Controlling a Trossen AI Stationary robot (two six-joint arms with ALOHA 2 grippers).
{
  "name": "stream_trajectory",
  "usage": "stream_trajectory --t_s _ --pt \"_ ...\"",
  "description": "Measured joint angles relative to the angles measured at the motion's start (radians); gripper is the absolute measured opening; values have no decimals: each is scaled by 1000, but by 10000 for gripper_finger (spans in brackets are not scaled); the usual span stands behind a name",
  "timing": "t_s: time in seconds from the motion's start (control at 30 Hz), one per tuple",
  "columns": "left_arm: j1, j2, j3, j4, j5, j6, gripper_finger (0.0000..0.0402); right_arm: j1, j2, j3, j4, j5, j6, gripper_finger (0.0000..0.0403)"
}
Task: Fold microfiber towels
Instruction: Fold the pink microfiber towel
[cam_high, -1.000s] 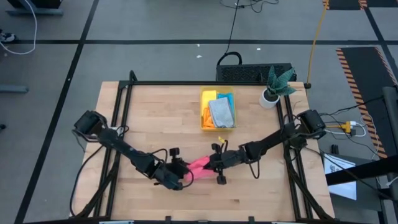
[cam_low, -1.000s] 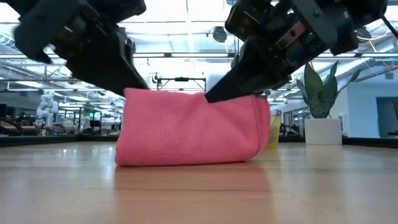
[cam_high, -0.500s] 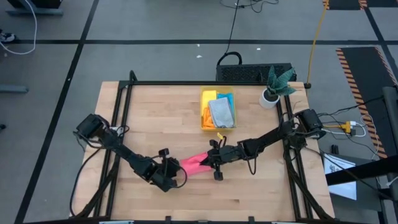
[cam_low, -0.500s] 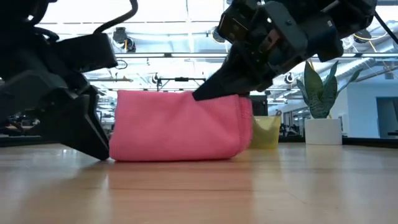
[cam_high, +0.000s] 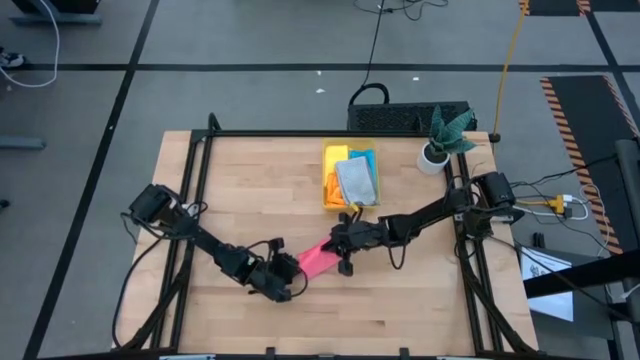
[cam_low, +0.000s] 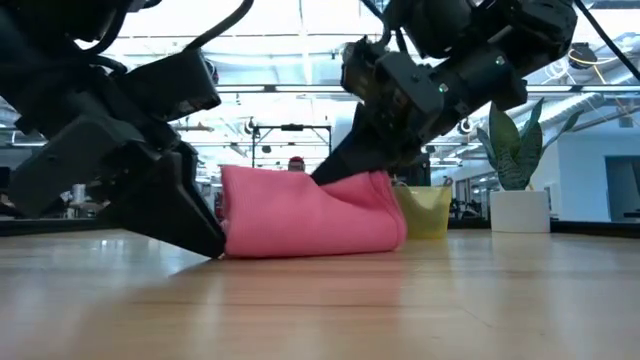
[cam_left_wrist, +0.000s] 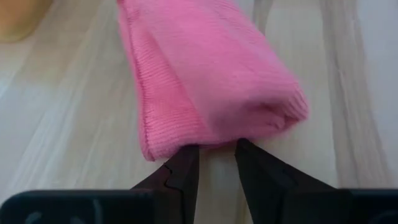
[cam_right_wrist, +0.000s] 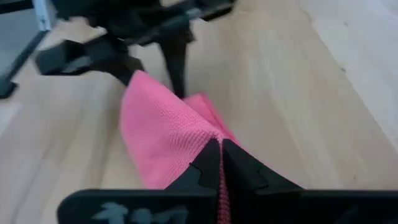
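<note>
High view: a pink towel (cam_high: 318, 261) is seen folded near the front middle of the desk (cam_high: 250, 190), between the two claws. The other towels (cam_high: 355, 180) are kept in a yellow bin (cam_high: 331, 180).

Low view: the middle of the pink towel's top edge is pinched by the right claw (cam_low: 335, 172).

Left wrist view: the left claw (cam_left_wrist: 216, 163) is held part open, with nothing gripped, just beside the towel's end.

Right wrist view: the fingers (cam_right_wrist: 211, 163) are shut on the pink cloth.
</note>
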Motion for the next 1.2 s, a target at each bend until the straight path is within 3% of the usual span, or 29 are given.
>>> stream_trajectory --t_s 0.4,0.53,0.7,0.83,0.97,1.2 --pt "-65 -85 1 -13 44 -27 113 -15 0 0 -32 5 35 2" --pt "-81 -108 2 123 27 73 113 -33 19 0 -16 4 46 2" --pt "-25 -96 3 234 -2 154 113 -54 46 0 -1 2 46 2" --pt "33 -95 1 147 -123 56 113 -56 55 0 9 1 44 2" --pt "74 -94 0 3 -130 -75 113 -56 56 0 9 1 30 2" --pt "80 -24 3 13 -117 -124 113 -56 56 0 4 1 -38 4"
